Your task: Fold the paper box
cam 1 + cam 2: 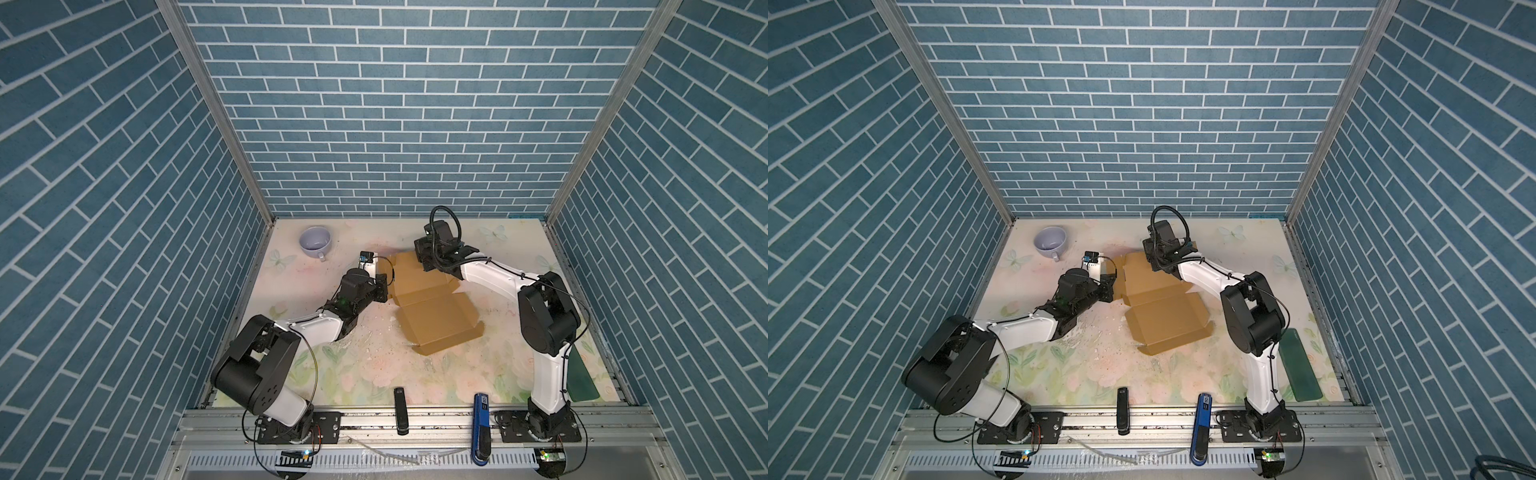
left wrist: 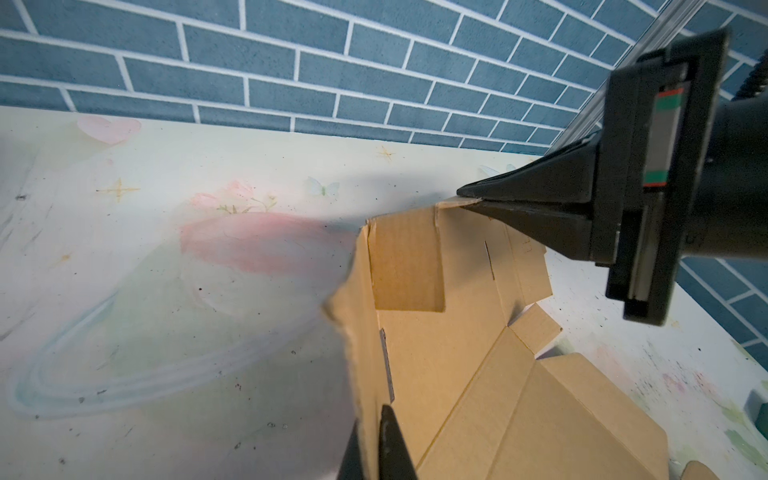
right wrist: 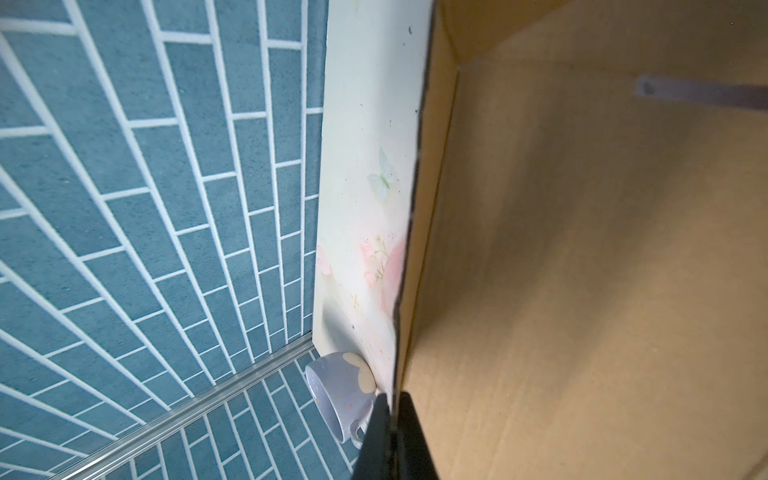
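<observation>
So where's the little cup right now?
In both top views the cup sits in the far left corner of the table, near the back wall, left of the paper box.

The left arm (image 1: 307, 328) and right arm (image 1: 490, 276) pair glossy white link shells with bulky black joint housings, thin black cables (image 1: 443, 207), screwed black base plates (image 1: 328, 428) and a black right gripper (image 2: 469, 199) with tapered fingers (image 2: 540, 187).

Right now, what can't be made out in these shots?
- Left hand: only finger ends show in its wrist view; the frame edge cuts the rest.
- Right hand: in both top views its own wrist covers the fingers.
- Box: blurred close-up in the right wrist view.
- Cup: partly behind a finger there.
</observation>
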You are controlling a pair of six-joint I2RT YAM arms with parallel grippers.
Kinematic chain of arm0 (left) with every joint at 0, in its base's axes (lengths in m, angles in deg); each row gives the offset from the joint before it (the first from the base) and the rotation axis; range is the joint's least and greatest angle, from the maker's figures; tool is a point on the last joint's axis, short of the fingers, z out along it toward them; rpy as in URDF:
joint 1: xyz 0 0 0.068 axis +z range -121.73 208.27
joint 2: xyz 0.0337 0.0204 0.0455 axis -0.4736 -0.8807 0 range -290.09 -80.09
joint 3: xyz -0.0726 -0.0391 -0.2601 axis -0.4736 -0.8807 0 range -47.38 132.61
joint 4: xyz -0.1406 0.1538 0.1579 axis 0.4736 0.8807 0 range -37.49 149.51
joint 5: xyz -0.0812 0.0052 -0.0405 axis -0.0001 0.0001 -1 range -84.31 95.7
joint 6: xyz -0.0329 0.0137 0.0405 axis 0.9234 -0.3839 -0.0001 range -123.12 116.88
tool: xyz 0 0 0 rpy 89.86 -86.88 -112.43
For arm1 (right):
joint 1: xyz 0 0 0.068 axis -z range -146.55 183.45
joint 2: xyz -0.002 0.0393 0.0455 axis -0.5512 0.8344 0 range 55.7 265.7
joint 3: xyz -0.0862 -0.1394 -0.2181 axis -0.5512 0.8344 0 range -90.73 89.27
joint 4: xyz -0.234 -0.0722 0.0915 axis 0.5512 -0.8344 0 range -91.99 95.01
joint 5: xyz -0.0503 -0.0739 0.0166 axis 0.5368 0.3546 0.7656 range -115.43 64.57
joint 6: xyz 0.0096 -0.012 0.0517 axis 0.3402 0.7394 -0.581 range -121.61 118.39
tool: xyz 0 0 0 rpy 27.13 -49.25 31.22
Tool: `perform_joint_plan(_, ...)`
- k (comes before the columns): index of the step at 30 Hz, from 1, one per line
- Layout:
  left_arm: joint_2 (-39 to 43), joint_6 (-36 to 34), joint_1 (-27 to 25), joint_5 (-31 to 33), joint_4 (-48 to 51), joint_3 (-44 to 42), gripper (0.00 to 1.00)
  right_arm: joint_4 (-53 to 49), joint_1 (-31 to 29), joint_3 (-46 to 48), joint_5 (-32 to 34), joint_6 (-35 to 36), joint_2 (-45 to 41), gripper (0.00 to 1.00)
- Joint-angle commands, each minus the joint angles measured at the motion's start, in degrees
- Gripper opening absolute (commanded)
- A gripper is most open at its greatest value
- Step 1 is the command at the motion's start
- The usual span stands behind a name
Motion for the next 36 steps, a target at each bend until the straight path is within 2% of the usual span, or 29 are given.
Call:
perform_joint_plan(1, -0.3, -1.6, -0.5, 0.4, -1.7, 2.2, 0.14, -2.5, 0.8, 2.9, 2.0, 1.8, -1.4, 0.05)
perform_joint_plan(7, 0.5, -1.7, -0.3, 0.8, -0.2, 2.2, 0.28, -1.5, 0.8, 4.7, 3.9, 4.9, -3.8, 0.04)
perform_joint_plan(13, 1.9, -1.5, -0.2, 0.7, 2.1, 2.0, 0.34, -0.1, 0.8, 5.7, 4.9, 7.9, -5.8, 0.03)
perform_joint_plan(19, 4.5, -0.2, 0.8, 1.3, 5.9, 1.4, 0.44, 0.9, 0.8, 6.1, 4.0, 10.8, -7.0, 0.03)
perform_joint_plan(24, 9.4, 0.3, 4.8, -3.3, 13.6, 1.6, 0.51, 2.5, 0.8, 7.0, 2.2, 14.6, -9.0, 0.03)
perform_joint_plan(31, 17.2, -1.5, 7.7, -6.5, 23.9, -0.5, 0.61, 10.2, 1.5, 14.7, -3.6, 17.7, -12.7, 0.03)
perform_joint_plan(36, 15.2, -2.5, 7.8, -10.0, 24.9, -2.9, 0.61, 14.5, 1.8, 19.4, -5.9, 18.5, -14.7, 0.02)
